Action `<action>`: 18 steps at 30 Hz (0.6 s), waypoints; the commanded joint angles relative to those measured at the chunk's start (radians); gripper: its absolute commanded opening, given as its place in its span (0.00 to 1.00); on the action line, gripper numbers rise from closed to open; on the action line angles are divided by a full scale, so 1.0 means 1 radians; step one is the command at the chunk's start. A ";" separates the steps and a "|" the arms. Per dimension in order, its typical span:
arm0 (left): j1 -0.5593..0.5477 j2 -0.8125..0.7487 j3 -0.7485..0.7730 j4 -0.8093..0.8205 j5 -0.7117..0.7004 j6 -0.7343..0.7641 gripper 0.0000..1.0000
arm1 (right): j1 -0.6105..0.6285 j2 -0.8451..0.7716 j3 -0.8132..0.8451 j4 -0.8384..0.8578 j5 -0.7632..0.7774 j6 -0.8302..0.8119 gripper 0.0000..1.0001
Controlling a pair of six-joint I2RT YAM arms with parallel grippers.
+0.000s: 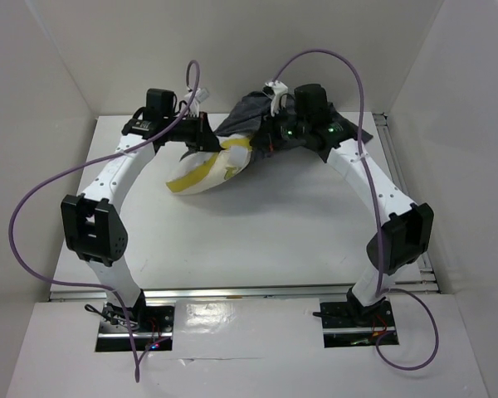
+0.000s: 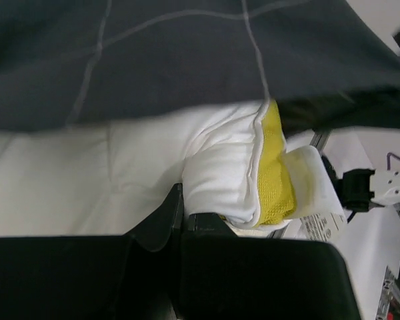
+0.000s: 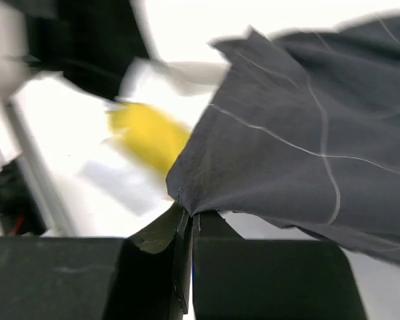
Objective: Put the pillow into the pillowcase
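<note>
White table (image 1: 274,240): carries both arms, their bases at its near edge.

Pillow (image 1: 201,172): held up off the table by the left gripper, left of centre, toward the far side, with the yellow band showing.

Left gripper (image 2: 184,212): jaws closed on a fold of the white pillow, just beside the yellow band.

Pillowcase (image 1: 242,116): lifted just behind the pillow and draped over its far end.

Right gripper (image 3: 190,212): jaws pinched together on a corner of the pillowcase. That wrist view is blurred; whether one layer or two is caught cannot be told.
</note>
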 commanded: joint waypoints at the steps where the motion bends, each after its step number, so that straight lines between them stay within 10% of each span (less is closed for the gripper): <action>1: 0.001 0.024 0.043 0.137 -0.067 -0.088 0.00 | 0.064 -0.072 0.155 0.006 -0.225 0.039 0.00; 18: -0.041 0.098 0.140 0.263 -0.075 -0.304 0.00 | 0.175 0.129 0.436 -0.126 -0.356 0.017 0.00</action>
